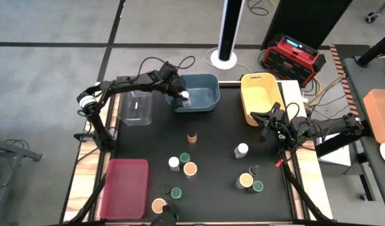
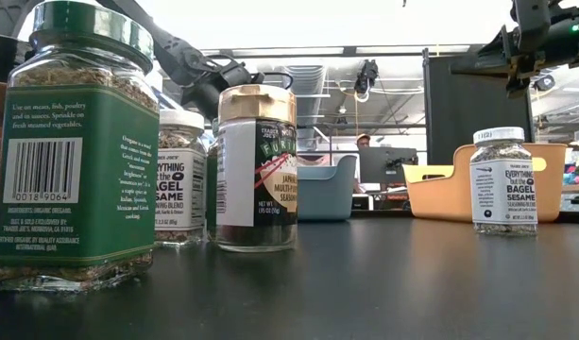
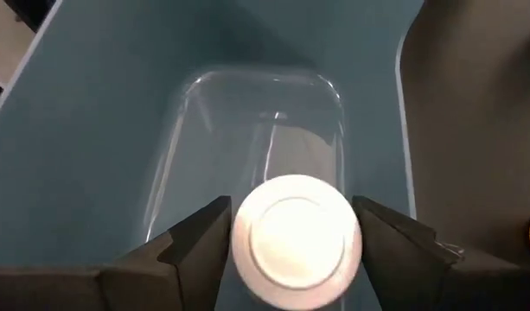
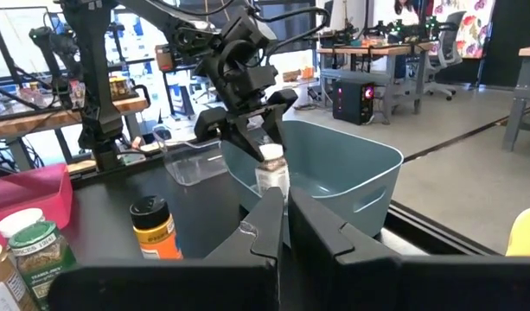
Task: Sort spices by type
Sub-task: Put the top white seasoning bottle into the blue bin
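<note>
From my seat the near half of the tabletop [image 1: 217, 188] holds the unsorted spices: a tan-lidded jar [image 1: 159, 204] and a green-lidded one [image 1: 176, 193] by the red bin [image 1: 124, 188] at near left, a white, green and tan cluster [image 1: 183, 164] mid-table, 1 brown-lidded jar [image 1: 192, 136] alone past it, a white-lidded jar [image 1: 242, 149] to the right, and 3 more [image 1: 249, 181] at near right. My right hand [image 1: 265, 123] waits at the right edge beside the yellow bin [image 1: 261, 95], fingers pressed together on nothing. The work is at the far side: my left hand [image 3: 290, 238] hangs over the left edge of the blue bin [image 1: 205, 83], pointing straight down, with the white-lidded spice jar [image 3: 296, 242] upright between its fingers [image 3: 195, 246]. In the left wrist view the jar's long axis runs vertical, in line with the hand, lid toward the camera and base toward the bin floor. The fingers stand either side of the lid, spread about as wide as the jar; I cannot tell whether they grip it or have just slackened. The right wrist view shows the jar [image 4: 271, 173] in full in front of the bin's rim. I judge this the drop-off: the jar lies directly below the hand, so release calls for a straight lift, or the lid may snag and tip it.
</note>
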`<state>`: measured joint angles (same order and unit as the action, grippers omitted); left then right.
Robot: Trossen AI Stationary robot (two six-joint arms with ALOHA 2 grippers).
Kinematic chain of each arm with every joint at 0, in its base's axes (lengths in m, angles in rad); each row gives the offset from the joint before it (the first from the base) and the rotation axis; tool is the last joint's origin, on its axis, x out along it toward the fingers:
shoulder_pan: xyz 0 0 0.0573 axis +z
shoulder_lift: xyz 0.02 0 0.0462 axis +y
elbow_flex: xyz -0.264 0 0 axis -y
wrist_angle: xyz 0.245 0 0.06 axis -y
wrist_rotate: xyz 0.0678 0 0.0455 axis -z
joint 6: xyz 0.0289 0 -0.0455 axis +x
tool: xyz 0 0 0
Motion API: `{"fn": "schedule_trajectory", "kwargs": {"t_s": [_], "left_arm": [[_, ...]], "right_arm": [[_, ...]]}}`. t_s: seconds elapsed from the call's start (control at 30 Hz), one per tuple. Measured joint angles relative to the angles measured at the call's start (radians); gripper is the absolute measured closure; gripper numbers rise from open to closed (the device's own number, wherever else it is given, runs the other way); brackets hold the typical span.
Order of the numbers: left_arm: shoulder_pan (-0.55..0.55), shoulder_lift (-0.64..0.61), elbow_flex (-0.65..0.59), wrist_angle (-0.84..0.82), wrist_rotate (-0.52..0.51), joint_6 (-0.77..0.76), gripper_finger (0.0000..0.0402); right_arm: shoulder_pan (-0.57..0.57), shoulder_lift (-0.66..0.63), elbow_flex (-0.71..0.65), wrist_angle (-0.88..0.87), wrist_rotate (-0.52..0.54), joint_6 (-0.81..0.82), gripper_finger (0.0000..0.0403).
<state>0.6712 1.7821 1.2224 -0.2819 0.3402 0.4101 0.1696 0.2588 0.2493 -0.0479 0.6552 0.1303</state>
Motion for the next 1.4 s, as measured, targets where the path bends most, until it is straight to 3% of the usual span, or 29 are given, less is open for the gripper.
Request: {"fn": "schedule_trajectory", "kwargs": {"t_s": [0.4, 0.8, 0.93, 1.13, 1.4], "left_arm": [[0.000, 0.000, 0.011, -0.003, -0.001, -0.003, 0.0176], [0.000, 0.000, 0.113, -0.085, -0.018, -0.005, 0.0180], [-0.007, 0.000, 0.158, -0.196, -0.020, 0.026, 0.0225], [-0.035, -0.008, 0.183, -0.288, -0.019, 0.030, 0.0376], [-0.056, -0.039, 0.130, -0.306, -0.063, 0.055, 0.0399]], "right_arm": [[0.000, 0.000, -0.001, 0.000, 0.000, 0.000, 0.0390], [0.000, 0.000, -0.001, 0.000, 0.000, 0.006, 0.0390], [0.000, 0.000, -0.001, 0.000, 0.000, 0.003, 0.0390], [0.000, 0.000, -0.001, 0.015, 0.000, 0.026, 0.0390], [0.000, 0.001, -0.001, 0.023, -0.008, 0.122, 0.0390]]}}
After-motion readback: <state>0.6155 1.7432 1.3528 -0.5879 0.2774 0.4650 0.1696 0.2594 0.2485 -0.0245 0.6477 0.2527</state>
